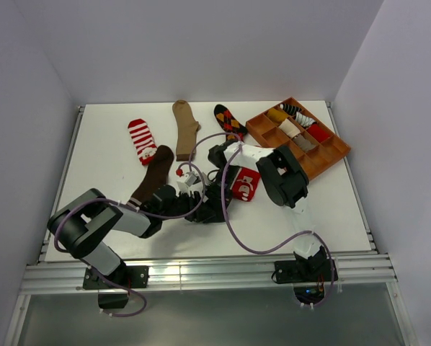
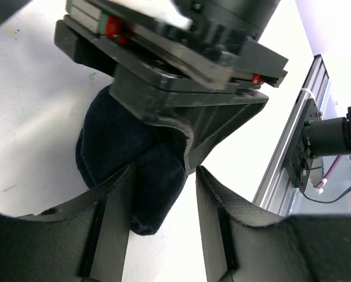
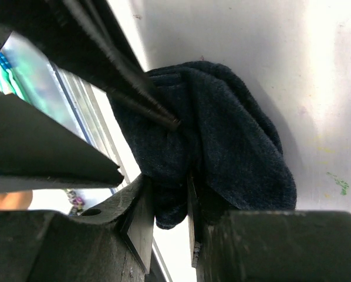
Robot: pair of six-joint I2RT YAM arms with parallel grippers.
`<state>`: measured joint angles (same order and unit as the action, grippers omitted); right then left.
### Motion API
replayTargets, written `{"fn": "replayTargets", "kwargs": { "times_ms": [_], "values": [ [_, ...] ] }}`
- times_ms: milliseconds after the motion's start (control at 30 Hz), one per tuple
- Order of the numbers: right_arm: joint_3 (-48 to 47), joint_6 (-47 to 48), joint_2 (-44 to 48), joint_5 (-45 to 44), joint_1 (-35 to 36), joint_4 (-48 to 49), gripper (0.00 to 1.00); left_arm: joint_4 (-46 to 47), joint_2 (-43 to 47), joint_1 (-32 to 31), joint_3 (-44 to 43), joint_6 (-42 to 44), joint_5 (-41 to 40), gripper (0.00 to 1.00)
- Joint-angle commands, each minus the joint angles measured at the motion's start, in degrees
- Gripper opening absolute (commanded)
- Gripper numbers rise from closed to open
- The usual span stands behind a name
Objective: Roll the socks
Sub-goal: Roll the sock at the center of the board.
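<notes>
A navy sock, bunched into a thick bundle, lies on the white table between my two grippers. My right gripper is shut on a fold of the navy sock. My left gripper is open, and the bundle's end sits against its left finger. In the top view both grippers meet at the table's front centre, left gripper and right gripper, and hide the sock. Lying flat are a red-white striped sock, a tan sock, a black argyle sock, a dark brown sock and a red picture sock.
A brown wooden compartment tray stands at the back right with several rolled socks in it. A purple cable loops over the table by the right arm. The aluminium rail runs along the front edge.
</notes>
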<state>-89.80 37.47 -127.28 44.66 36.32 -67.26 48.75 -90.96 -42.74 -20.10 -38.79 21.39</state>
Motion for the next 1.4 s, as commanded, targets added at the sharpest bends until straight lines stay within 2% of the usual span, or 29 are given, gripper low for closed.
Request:
{"fn": "replayTargets", "kwargs": {
  "times_ms": [0, 467, 567, 667, 733, 767, 933, 1033, 1367],
  "values": [
    [-0.73, -1.17, -4.11, -7.93, -0.46, 4.34, 0.2, 4.86, -0.54, -0.59, 0.15, -0.59, 3.31, 0.5],
    [-1.52, -4.16, -4.46, -8.36, -1.42, 6.09, 0.2, 0.2, -3.78, -1.82, -0.82, -1.12, 1.55, 0.38],
    [-1.17, -4.77, -4.2, -8.63, -1.51, 6.53, 0.2, -1.46, -4.4, -2.35, -1.35, -1.56, 0.85, 0.31],
    [-0.47, -5.13, -3.41, -9.33, -1.6, 7.85, 0.23, -4.44, -4.75, -2.52, -2.22, -2.52, -0.29, 0.17],
    [0.5, -5.57, -2.62, -10.03, -1.69, 8.73, 0.29, -6.38, -5.11, -2.61, -2.84, -3.66, -0.99, 0.02],
    [0.85, -5.74, -2.1, -10.21, -1.69, 9.69, 0.32, -7.87, -5.45, -2.52, -3.28, -4.01, -1.08, 0.0],
    [2.44, -6.18, 0.63, -10.56, -1.95, 11.01, 0.45, -14.2, -6.25, -2.87, -4.25, -5.77, -4.59, 0.0],
    [2.79, -6.1, 2.21, -10.39, -2.21, 11.19, 0.49, -16.84, -7.13, -2.87, -5.47, -6.3, -5.21, 0.0],
    [5.42, -5.66, 7.22, -8.89, -4.67, 12.68, 0.54, -22.29, -11.52, -2.96, -8.73, -7.27, -6.18, 0.0]
  ]
}}
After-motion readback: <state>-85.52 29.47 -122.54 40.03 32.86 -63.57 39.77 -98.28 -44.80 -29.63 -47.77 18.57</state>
